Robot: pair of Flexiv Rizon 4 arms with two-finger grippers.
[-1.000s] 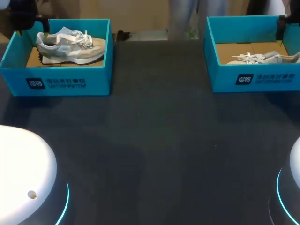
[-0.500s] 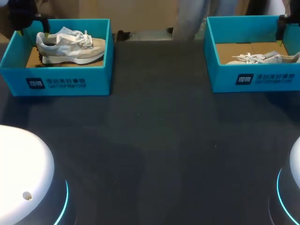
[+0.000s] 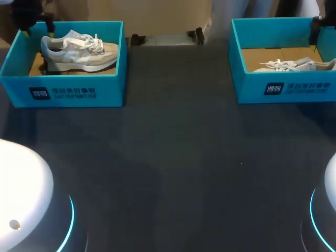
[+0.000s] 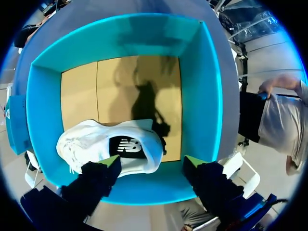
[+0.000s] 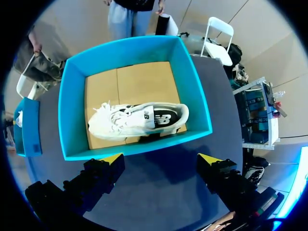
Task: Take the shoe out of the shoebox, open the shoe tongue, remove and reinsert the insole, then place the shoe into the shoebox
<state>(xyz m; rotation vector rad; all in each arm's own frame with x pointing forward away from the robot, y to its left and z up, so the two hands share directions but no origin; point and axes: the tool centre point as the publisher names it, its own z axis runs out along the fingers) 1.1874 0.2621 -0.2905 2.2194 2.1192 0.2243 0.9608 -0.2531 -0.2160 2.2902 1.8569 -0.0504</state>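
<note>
My left shoebox [image 3: 68, 93], open-topped and teal, holds a pale grey sneaker [image 3: 79, 51] upright on its sole, toe toward the right shoebox [image 3: 286, 90]. Well apart from it, that identical box holds a matching sneaker [image 3: 296, 65], toe pointing toward the left shoebox.

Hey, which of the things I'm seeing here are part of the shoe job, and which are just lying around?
Part of the job:
left shoebox, left shoe
right shoebox, right shoe
left gripper, right gripper, both open above the boxes

Just there:
the dark table, chairs, people, a shelf cart with things on it
</note>
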